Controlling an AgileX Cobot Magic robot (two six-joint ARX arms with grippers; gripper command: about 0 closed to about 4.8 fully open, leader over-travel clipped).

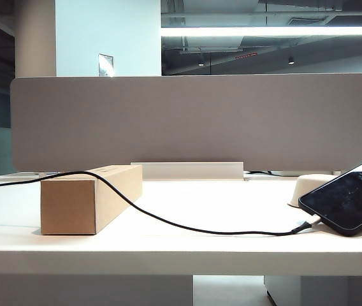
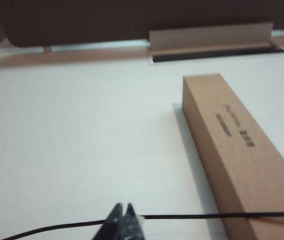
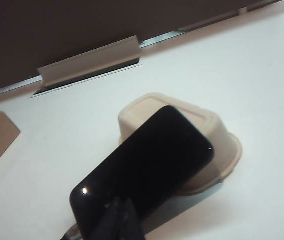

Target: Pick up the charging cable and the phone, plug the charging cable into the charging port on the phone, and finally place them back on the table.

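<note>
Your phone [image 1: 350,197], a glossy black slab with rounded corners, rests tilted at the 3 o'clock edge of the exterior view, its lower short edge meeting the white-and-silver plug of the charging cable [image 1: 168,220]; the plug sits at that edge, though whether it is fully seated you cannot tell. In the right wrist view the phone [image 3: 147,167] rises toward 1 o'clock from the right gripper [image 3: 119,217], whose dark fingers are pinched tight on nothing above the slab's near end, and rests on a beige, matte, rounded tray [image 3: 222,145] that lies upside down. The thin black cord sags from the plug, climbs toward 10 o'clock over the brown cardboard box [image 1: 88,197] and runs off the 9 o'clock side. In the left wrist view the left gripper [image 2: 123,222] is shut on nothing above the cable [image 2: 192,216], which stretches level across to the box [image 2: 237,155], a long matte carton with printed lettering. Below lies the smooth white table [image 1: 187,252], backed by a grey fabric panel [image 1: 187,121]
</note>
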